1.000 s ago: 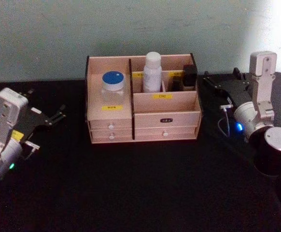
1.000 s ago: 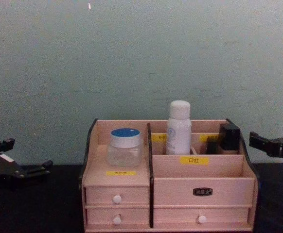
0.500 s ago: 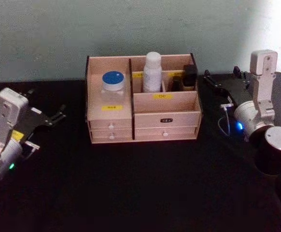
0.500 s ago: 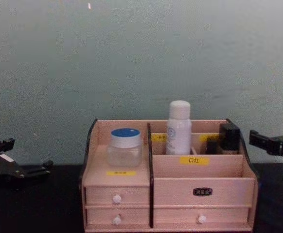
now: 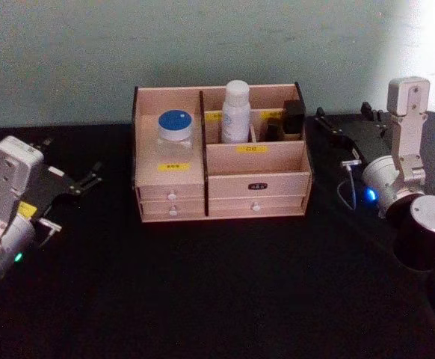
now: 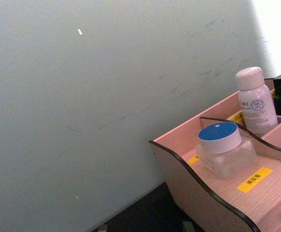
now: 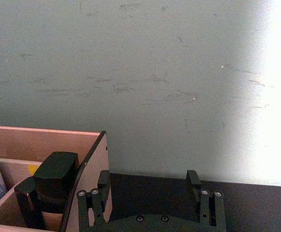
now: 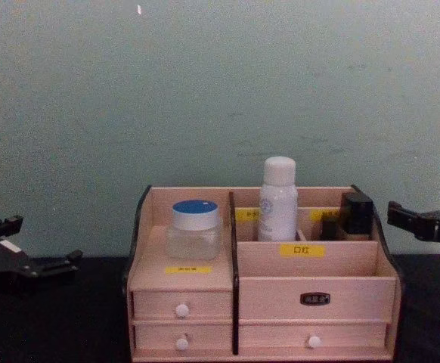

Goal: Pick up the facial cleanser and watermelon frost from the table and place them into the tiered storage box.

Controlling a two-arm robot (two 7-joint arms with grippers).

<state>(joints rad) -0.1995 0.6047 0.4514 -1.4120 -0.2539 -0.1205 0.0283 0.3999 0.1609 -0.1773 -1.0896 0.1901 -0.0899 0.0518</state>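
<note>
The facial cleanser (image 5: pixel 236 111) stands upright in a far compartment of the tiered storage box (image 5: pixel 256 160), its long axis vertical, right of the central divider. The watermelon frost (image 5: pixel 176 133) sits on the left shelf above the two left drawers. Both task things are already inside, so no pick appears to remain; any coming move would likely be a retreat.

The left gripper (image 5: pixel 89 178) hovers left of the box, nearer the jar, fingers spread and empty. The right gripper (image 7: pixel 150 193) hovers right of the box, nearer the bottle, fingers spread and empty.

Counted: one bottle, one jar, one box with three white-knobbed drawers, and dark small items (image 5: pixel 286 120) in its far right compartment.
</note>
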